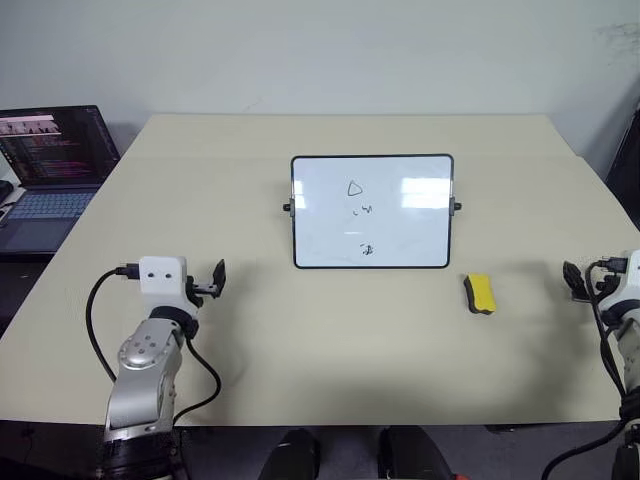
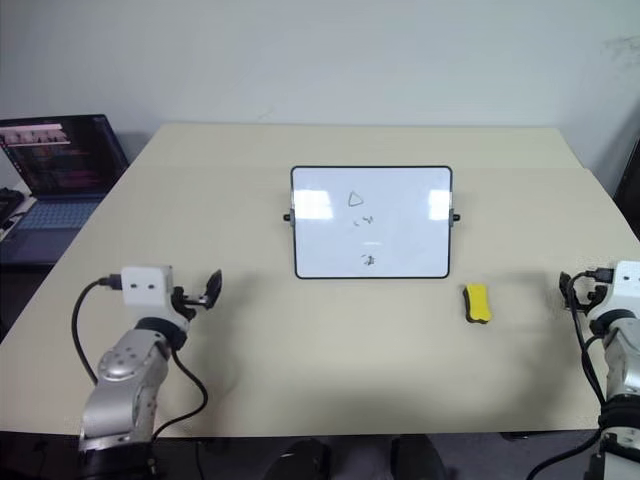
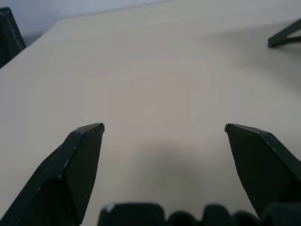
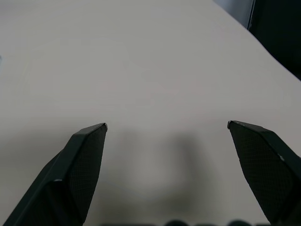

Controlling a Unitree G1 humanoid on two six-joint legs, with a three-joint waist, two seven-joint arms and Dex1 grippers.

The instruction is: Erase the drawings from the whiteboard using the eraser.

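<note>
From the head, a big pale table (image 1: 300, 330) fills the room in front of a plain light wall (image 1: 320, 50). The whiteboard (image 1: 372, 212) stands upright in the middle of the table, with the drawings (image 1: 362, 215) on it in black. The eraser (image 1: 480, 294) lies on the table just past the board's lower right corner, not touching it. A laptop (image 1: 50, 170) sits open off the table's far left side.

At the left wrist, the left tool (image 3: 164, 127) is wide open over bare table, holding nothing.

At the right wrist, the right tool (image 4: 167, 126) is wide open too, over bare table near its edge.
</note>
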